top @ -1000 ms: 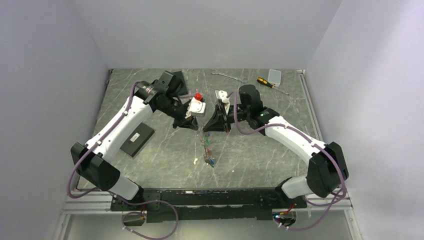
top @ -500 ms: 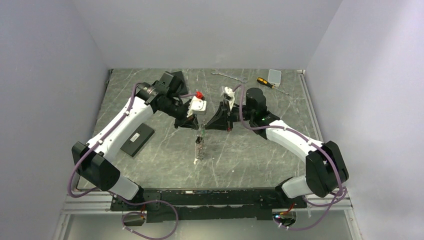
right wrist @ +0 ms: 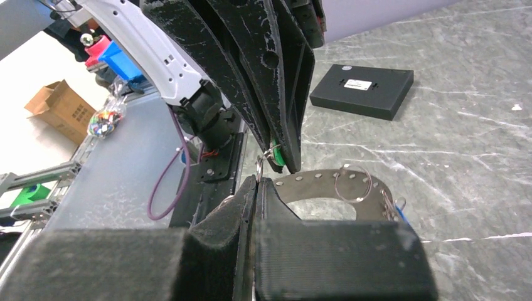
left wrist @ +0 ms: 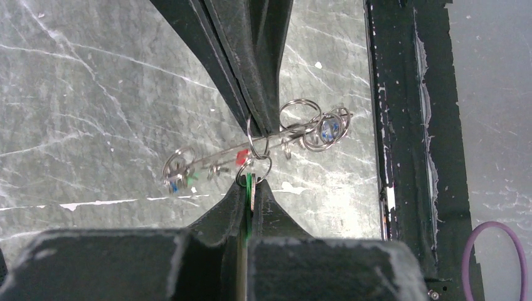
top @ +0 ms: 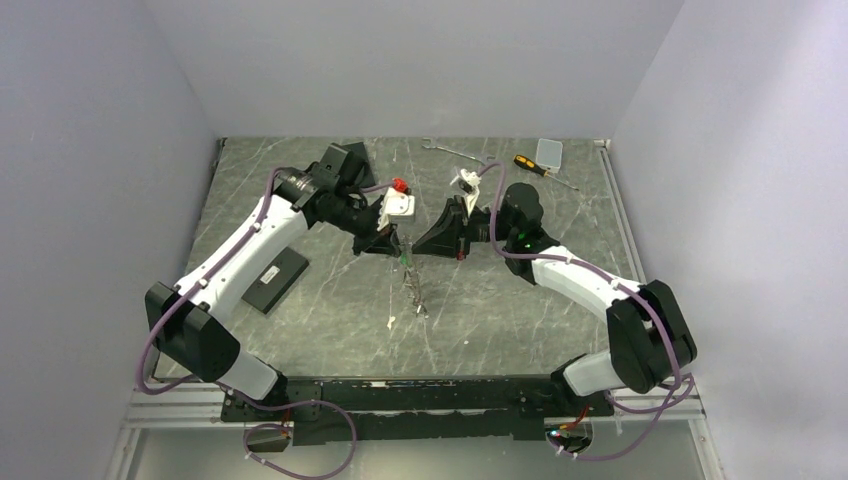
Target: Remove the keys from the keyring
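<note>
Two arms, two tools, meeting above mid-tabletop [top: 520, 320].

Left tool [left wrist: 251, 191]: clenched on one green-tagged key [right wrist: 278, 160]. Only a sliver of the green tag and its small split ring show between the pads.

Right tool [right wrist: 257, 185]: clenched at the rim of the keyring [right wrist: 320, 182], where a small split ring pokes out at the tip. Whether the pads pinch the rim itself or only that small ring is hard to tell.

One keyring, held in the air between the two tools, off the tabletop. In the right wrist view it is a flat grey metal band dotted with small holes. In the left wrist view it is edge-on and looks like a thin rod.

Remaining keys [left wrist: 179, 175]: on thin wire split rings along the band, bunched toward both ends. Red, blue and green tags are visible, all blurred. Exact key count can't be read; in the top view the bunch is only a thin dangling line.

Two black boxes, matte rectangular slabs: one [top: 275, 280] lies flat by the left arm, the other [top: 347, 160] is half hidden behind that arm.

At the far edge: one thin metal wrench [top: 455, 152], one yellow-and-black screwdriver [top: 535, 167], one small pale case [top: 549, 151].

The tabletop is grey, marbled with white veins.
</note>
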You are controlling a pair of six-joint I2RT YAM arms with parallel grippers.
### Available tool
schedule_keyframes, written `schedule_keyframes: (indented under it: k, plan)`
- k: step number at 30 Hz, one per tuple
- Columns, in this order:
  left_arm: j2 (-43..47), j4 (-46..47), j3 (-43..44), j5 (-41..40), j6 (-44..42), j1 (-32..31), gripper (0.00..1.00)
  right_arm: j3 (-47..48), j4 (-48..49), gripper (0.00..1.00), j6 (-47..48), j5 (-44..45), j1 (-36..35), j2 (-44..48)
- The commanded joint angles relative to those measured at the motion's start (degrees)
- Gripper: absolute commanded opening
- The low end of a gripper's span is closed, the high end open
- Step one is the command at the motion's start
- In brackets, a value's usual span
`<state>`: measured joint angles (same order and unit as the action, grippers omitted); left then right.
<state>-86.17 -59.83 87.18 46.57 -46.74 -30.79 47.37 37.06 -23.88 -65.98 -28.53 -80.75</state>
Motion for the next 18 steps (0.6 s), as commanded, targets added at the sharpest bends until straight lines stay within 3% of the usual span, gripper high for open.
schedule_keyframes:
  k: [1,18]
  plan:
    - [0.58,0.81,-1.50,0.63,3.06,-0.55,0.00,0.10,10.23,0.00,-3.94,1.11,0.63,0.26]
    - [-0.50,2.97,-5.12,-0.57,3.69,-3.14,0.00,-1.12,15.07,0.00,-6.89,3.55,1.35,-0.29]
